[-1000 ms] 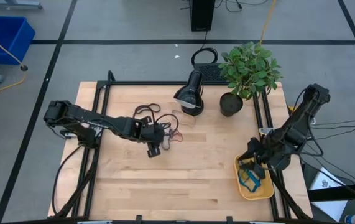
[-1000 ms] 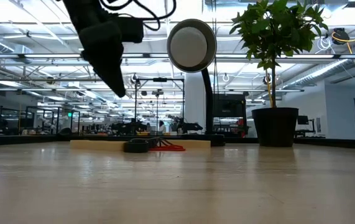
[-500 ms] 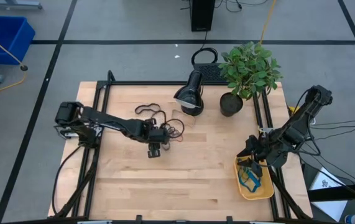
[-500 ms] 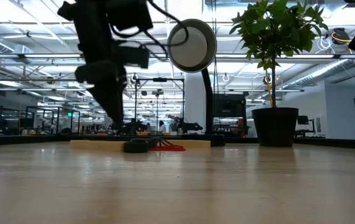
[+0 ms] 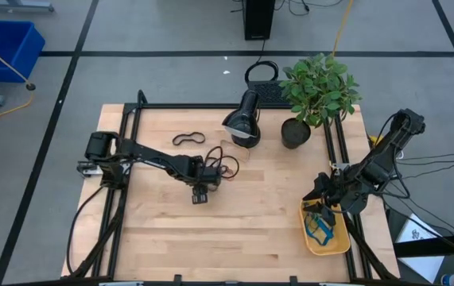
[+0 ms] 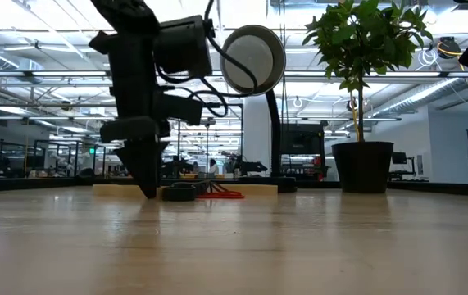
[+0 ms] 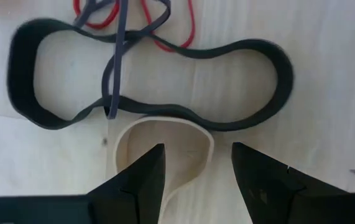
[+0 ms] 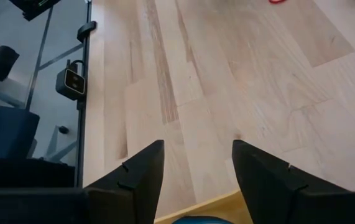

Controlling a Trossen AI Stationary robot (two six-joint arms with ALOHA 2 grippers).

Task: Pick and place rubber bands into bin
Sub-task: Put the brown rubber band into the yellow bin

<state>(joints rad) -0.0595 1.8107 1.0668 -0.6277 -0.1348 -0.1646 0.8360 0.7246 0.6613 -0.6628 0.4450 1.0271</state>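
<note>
Rubber bands (image 5: 215, 165) lie tangled mid-table: I'd call them light, floppy, snag-prone. My left gripper (image 7: 194, 177), jaws apart and empty, straddles the tan band (image 7: 165, 146); I'd pinch its near arc. Right gripper (image 8: 196, 171) hangs open and empty over the yellow bin (image 5: 327, 234).

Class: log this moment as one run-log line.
left gripper: open, straddling tan rubber band | right gripper: open, above bin | blue band in bin
</note>
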